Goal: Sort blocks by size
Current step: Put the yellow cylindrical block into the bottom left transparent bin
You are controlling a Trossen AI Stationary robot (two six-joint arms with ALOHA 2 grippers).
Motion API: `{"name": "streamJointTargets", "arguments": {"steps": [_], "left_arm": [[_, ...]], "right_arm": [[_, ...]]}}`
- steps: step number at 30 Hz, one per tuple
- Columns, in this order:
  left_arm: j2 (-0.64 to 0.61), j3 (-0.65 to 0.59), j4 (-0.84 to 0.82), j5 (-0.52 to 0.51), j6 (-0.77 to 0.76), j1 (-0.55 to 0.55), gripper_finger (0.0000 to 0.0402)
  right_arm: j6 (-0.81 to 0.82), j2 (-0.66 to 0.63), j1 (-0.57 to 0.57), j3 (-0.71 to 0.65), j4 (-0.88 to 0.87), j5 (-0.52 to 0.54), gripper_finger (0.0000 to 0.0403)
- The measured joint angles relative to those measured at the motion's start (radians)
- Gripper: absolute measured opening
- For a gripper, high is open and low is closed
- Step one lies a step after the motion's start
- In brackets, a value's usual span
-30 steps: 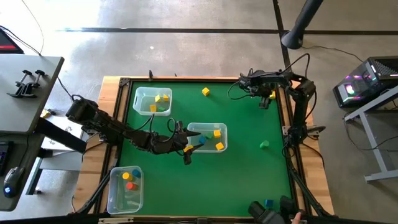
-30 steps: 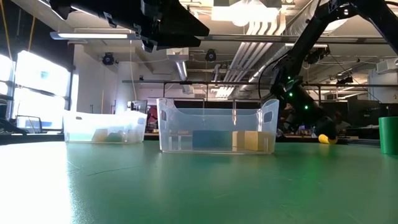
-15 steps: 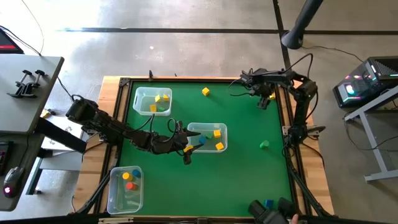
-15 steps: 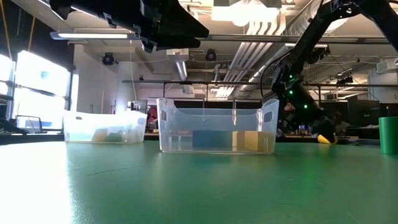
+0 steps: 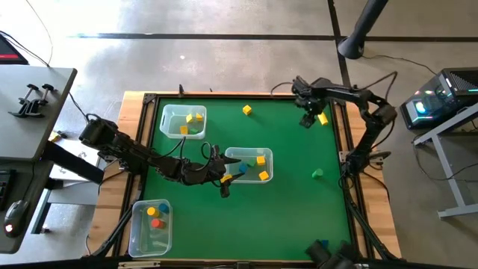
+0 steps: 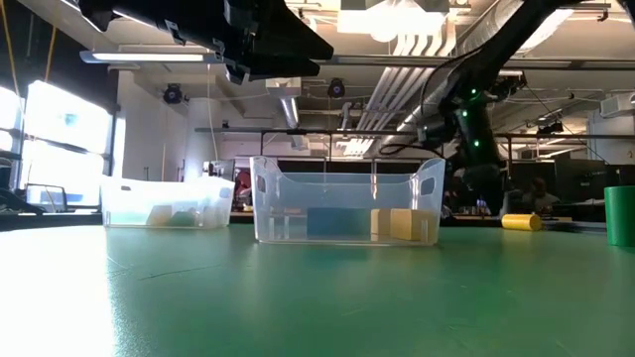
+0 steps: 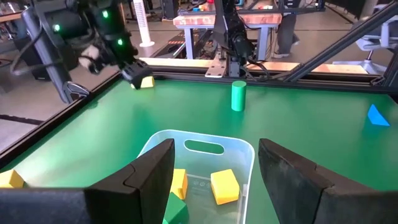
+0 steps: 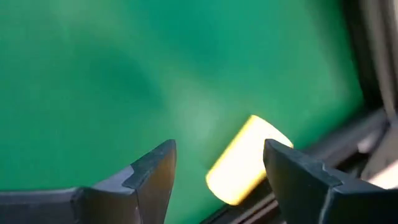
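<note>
Your right claw (image 5: pixel 305 119) is hovering spread over the far right corner of the desk (image 5: pixel 291 209), empty. The yellow cylinder (image 5: pixel 323 118) is lying on its side just right of the claw, near the desk's right rail. In the right wrist view the cylinder (image 8: pixel 245 160) is sitting ahead of the open fingers, not between them, its long axis running slantwise toward the rail. So you are needing to shift right and turn the wrist to pinch across the short width. The right arm is far nearer; the left is well apart.

Your left claw (image 5: pixel 224 187) is holding spread at the near left corner of the middle bin (image 5: pixel 249 152), empty, with yellow, green and blue blocks inside. Loose ones: yellow cube (image 5: pixel 246 110) far centre, green cylinder (image 5: pixel 317 173) right.

Versus a second ago: the right claw is now swung left off the cylinder, arm stretched out more; the left arm is unchanged.
</note>
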Motion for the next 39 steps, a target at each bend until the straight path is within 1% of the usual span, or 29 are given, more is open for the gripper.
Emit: {"name": "streamJointTargets", "arguments": {"steps": [3,8,11,16,20,25,31,33,35,39], "left_arm": [[0.0,0.0,0.0,0.0,0.0,0.0,0.0216],[0.0,0.0,0.0,0.0,0.001,0.0,0.0216],[0.0,0.0,0.0,0.0,0.001,0.001,0.0216],[0.0,0.0,-0.004,0.0,0.0,0.001,0.0216],[0.0,0.0,-0.005,0.0,0.0,-0.001,0.0216],[0.0,0.0,-0.007,0.0,0.0,-0.005,0.0216],[0.0,0.0,-0.007,0.0,0.0,-0.005,0.0216],[0.0,0.0,-0.007,0.0,0.0,-0.005,0.0216],[0.0,0.0,-0.007,0.0,0.0,-0.005,0.0216],[0.0,0.0,-0.007,0.0,0.0,-0.005,0.0216]], "right_arm": [[0.11,-0.012,-0.054,0.001,-0.018,0.0,0.0236],[0.136,-0.008,-0.112,-0.001,-0.013,0.011,0.0236],[0.136,-0.008,-0.116,-0.001,0.014,0.006,0.0236],[0.143,0.0,-0.116,-0.001,0.026,-0.077,0.0236],[0.141,0.023,-0.108,-0.001,0.024,-0.069,0.023],[0.125,0.041,-0.097,0.0,0.049,-0.135,0.02],[0.112,0.041,-0.098,0.0,0.024,-0.163,0.0128],[0.094,0.041,-0.097,0.0,0.015,-0.163,0.0109],[0.081,0.039,-0.096,0.002,0.012,-0.164,0.0098],[0.059,0.039,-0.083,0.002,0.012,-0.159,0.0093]]}}
